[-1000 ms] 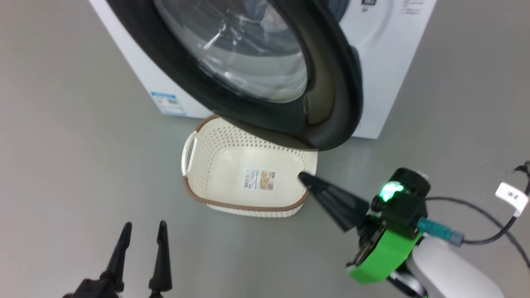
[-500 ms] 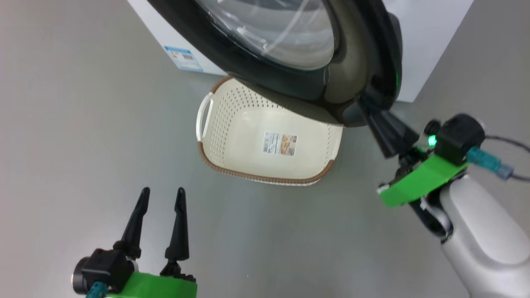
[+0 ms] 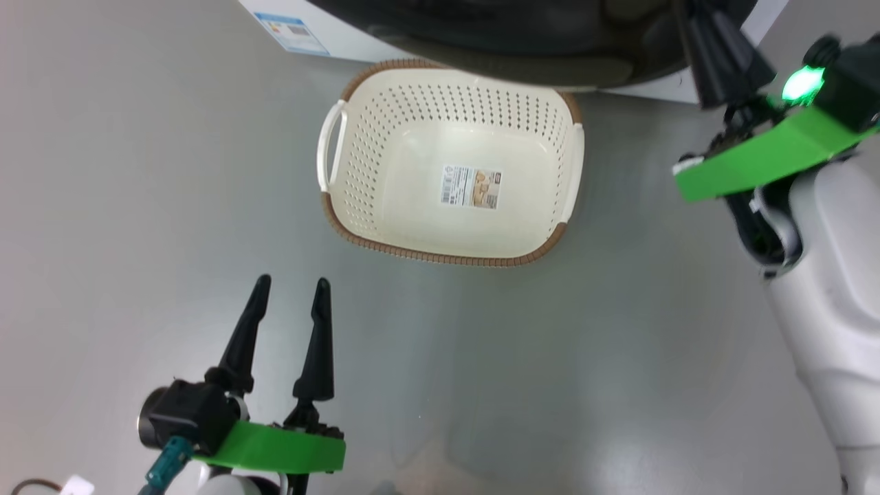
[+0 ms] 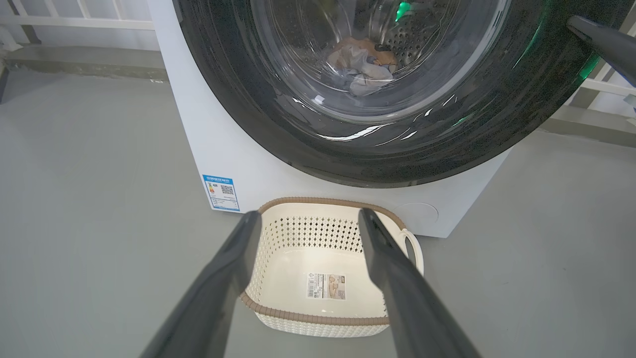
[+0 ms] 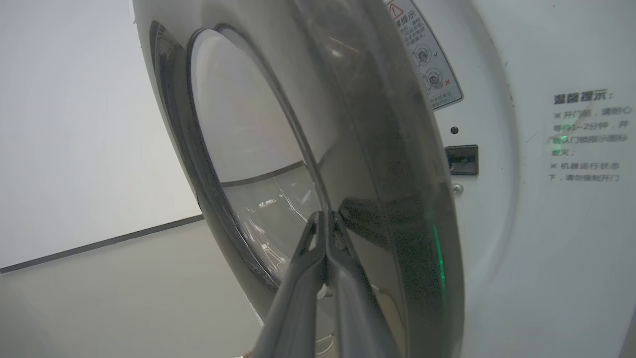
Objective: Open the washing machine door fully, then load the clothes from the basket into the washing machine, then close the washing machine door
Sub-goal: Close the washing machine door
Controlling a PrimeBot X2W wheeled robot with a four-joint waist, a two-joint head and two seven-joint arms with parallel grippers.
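The cream perforated basket (image 3: 350,199) stands on the grey floor (image 3: 137,206) just before the bottom front edge of the white washing machine (image 4: 208,134). Its far rim is tucked under the washing machine door (image 4: 278,144), and its bare bottom carries a label sticker (image 3: 471,187). The glossy black door stands a narrow way off the machine's front. In the right wrist view a dark latch slot (image 5: 462,160) and part of a warning sticker (image 5: 427,64) show past its rim, while the hinge side is out of sight. The clothes (image 4: 360,67) lie inside the drum, seen through the door's bulging glass window (image 4: 298,84) as a crumpled pale and orange-brown bundle, too warped by the glass to make out any print. The left gripper (image 3: 292,283) hovers over the floor on the near side of the basket, well apart from it, its two fingers spread with nothing between them. The right gripper (image 5: 325,215) has its fingers pressed together, tips at the door's outer face near the free rim. A dark reflection meets the tips, but I cannot tell whether they touch the door. In the head view its fingertips are cut off by the top edge. A blue label (image 4: 221,191) sits at the lower left corner of the machine's front and a faint round filter cap (image 4: 417,215) at the lower right.
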